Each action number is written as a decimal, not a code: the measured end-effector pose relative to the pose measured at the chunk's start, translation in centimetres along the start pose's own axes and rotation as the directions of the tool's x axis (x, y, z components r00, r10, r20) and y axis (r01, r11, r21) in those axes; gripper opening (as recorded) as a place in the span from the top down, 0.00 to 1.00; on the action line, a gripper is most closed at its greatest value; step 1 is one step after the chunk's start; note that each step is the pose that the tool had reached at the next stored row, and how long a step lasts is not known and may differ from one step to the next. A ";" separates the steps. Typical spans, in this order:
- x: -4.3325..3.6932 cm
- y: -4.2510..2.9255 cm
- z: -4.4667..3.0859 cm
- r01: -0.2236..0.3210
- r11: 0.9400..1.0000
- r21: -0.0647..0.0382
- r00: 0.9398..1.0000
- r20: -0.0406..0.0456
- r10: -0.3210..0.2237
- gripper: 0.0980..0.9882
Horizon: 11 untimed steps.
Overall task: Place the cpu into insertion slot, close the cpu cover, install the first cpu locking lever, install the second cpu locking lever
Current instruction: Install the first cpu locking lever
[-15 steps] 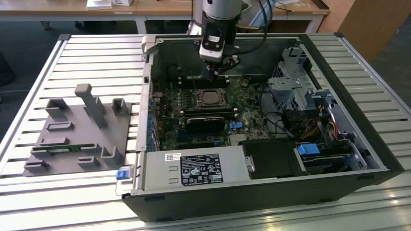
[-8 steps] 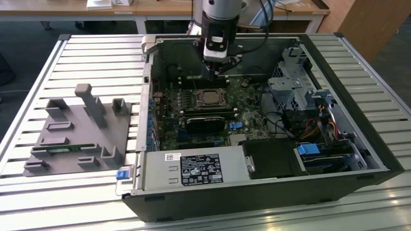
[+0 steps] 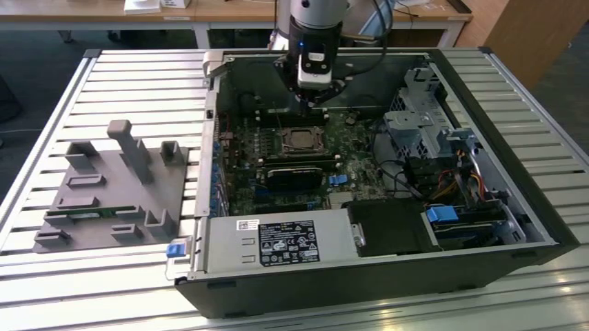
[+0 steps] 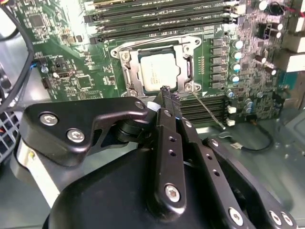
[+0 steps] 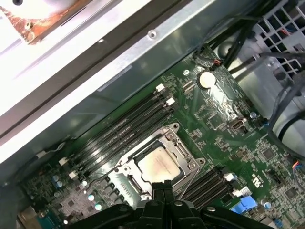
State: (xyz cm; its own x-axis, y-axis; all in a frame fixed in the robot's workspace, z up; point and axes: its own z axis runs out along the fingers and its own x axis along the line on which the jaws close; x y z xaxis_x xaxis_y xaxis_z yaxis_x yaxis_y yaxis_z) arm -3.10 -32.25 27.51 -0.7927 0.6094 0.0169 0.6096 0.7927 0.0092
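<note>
Status from my end: cpu point(image 4: 159, 71) is seated in the insertion slot point(image 4: 125, 56), its pale top showing through the window of the cpu cover point(image 4: 187, 67). The cpu cover looks flat down around the chip in both wrist views, so I'd call steps one and two done. Same read in the first wrist view: cpu point(image 5: 159, 164) framed by the cpu cover point(image 5: 185, 153).

The levers are what's left, as far as I can judge. A thin metal rod point(image 4: 209, 109) runs out from the socket's corner across the motherboard point(image 4: 71, 62), not tucked along the cover's edge. That reads to me as a locking lever not latched. I can't make out the other lever well enough to say.

The gripper point(image 4: 167, 93) hovers well above the board, fingers together with nothing between them. The tips are in the air well above the socket, clear of that rod.

In the exterior view the gripper point(image 3: 311, 103) is inside the open PC case point(image 3: 515, 227), well above the socket. The case sits on the slatted worktop point(image 3: 138, 83). The grey fixture point(image 3: 120, 186) is well apart toward the exterior view's left, not involved.
</note>
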 end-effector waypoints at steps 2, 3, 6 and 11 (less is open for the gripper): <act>0.00 0.00 0.00 0.023 1.000 0.000 1.000 0.000 -0.023 0.99; 0.00 0.00 0.00 0.035 0.999 0.001 0.999 0.000 -0.035 0.99; 0.00 0.00 0.00 0.071 0.998 0.001 0.998 -0.001 -0.071 0.99; 0.00 0.00 0.01 0.135 0.991 0.002 0.991 -0.001 -0.135 0.99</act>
State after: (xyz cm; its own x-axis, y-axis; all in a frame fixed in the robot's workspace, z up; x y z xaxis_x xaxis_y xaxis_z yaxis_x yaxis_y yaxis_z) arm -3.10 -32.26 27.51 -0.8677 0.4968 0.0168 0.4970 0.8677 0.0092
